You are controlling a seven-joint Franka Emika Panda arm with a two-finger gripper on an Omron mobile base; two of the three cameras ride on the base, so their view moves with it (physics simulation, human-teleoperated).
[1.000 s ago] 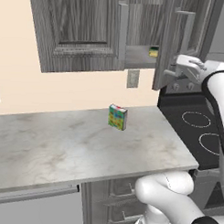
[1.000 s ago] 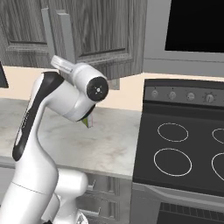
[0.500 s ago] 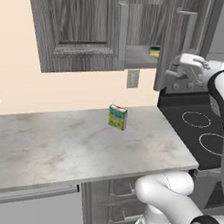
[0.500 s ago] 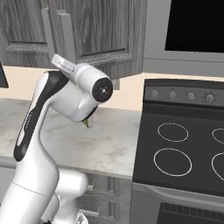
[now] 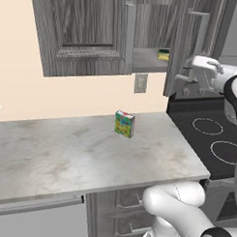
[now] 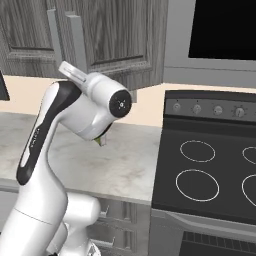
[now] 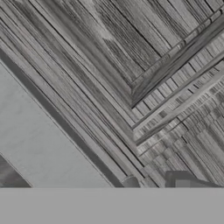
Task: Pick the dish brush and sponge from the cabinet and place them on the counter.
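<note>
The cabinet (image 5: 84, 37) stands with only its right door swung open. On its grey shelf lies the sponge (image 5: 163, 55), green over yellow. My gripper (image 5: 181, 83) hovers at shelf height just right of the opening, against the open right door (image 5: 191, 40), fingers apart and holding nothing. The hand view looks straight onto that door's wood-grain panel (image 7: 131, 87) from very close. Below spreads the marble counter (image 5: 80, 153), also seen behind my arm in the right base view (image 6: 125, 165). The dish brush is out of view.
A multicoloured green-yellow box (image 5: 124, 124) stands upright on the counter near the wall. A wall socket (image 5: 140, 83) sits under the cabinet. The black stovetop (image 5: 211, 138) adjoins the counter on the right, with a dark microwave (image 6: 222, 30) above it.
My hand has stayed beside the right cabinet door. Its fingers have spread apart. Sponge and box have not moved.
</note>
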